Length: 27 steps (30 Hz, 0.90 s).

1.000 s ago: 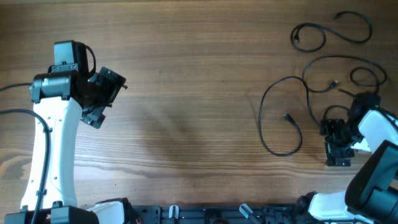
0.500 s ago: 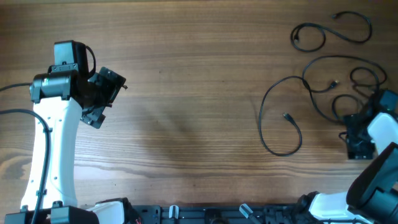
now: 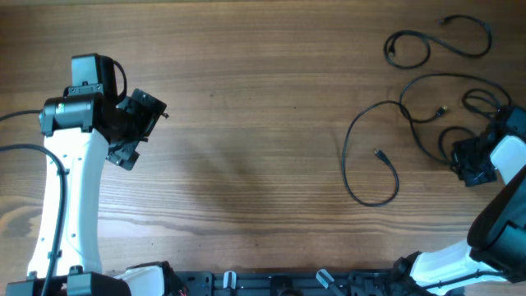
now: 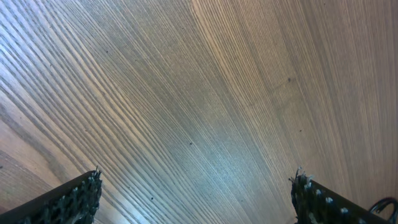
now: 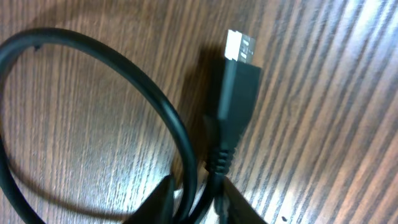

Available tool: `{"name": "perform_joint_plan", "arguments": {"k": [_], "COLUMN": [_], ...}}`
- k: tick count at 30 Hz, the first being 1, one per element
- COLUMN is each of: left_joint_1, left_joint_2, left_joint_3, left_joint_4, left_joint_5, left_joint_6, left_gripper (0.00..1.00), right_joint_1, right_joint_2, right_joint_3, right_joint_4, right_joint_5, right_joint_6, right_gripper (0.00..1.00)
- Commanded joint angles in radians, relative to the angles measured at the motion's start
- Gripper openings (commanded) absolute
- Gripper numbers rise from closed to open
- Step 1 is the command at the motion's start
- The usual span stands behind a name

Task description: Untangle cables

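Several thin black cables lie as loose loops at the table's right: one small loop (image 3: 408, 47) at the back, a big loop (image 3: 362, 156) nearer the middle, and a looser bunch (image 3: 460, 90) by the right edge. My right gripper (image 3: 472, 162) sits at the end of that bunch. In the right wrist view its jaws (image 5: 199, 205) are closing on two strands just behind a black plug (image 5: 239, 81) with a metal tip, and a cable loop (image 5: 124, 68) curves away left. My left gripper (image 3: 136, 127) hangs open at the far left, with only bare wood between its fingertips (image 4: 81, 199).
The wooden table (image 3: 246, 123) stretches between the two arms. The left arm's white link (image 3: 70, 197) runs down the left side. Thick black wires (image 3: 16, 150) lead off the left edge. A dark rail (image 3: 288, 284) lines the front edge.
My right gripper has moved right and slightly back to the cable end, and its jaws have gone from open to nearly shut, still closing on the strands. The left arm has not moved.
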Motion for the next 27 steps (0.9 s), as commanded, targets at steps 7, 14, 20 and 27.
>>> {"name": "perform_joint_plan", "arguments": {"k": [7, 14, 20, 27], "left_joint_1": [0.003, 0.003, 0.003, 0.003], "left_joint_2": [0.005, 0.005, 0.006, 0.006], "left_joint_3": [0.002, 0.002, 0.002, 0.002], "left_joint_4": [-0.001, 0.009, 0.01, 0.01], "left_joint_5": [0.001, 0.001, 0.001, 0.001], "left_joint_6": [-0.002, -0.002, -0.002, -0.002], "left_gripper": [1.0, 1.0, 1.0, 1.0], "right_joint_1": [-0.093, -0.095, -0.095, -0.035], "right_joint_2": [0.027, 0.01, -0.036, -0.418], "right_joint_3": [0.237, 0.412, 0.412, 0.41], "right_joint_4": [-0.12, -0.29, -0.372, -0.519], "right_joint_5": [0.184, 0.205, 0.179, -0.092], "right_joint_6": [-0.078, -0.158, -0.156, -0.254], "right_gripper": [0.04, 0.31, 1.0, 1.0]}}
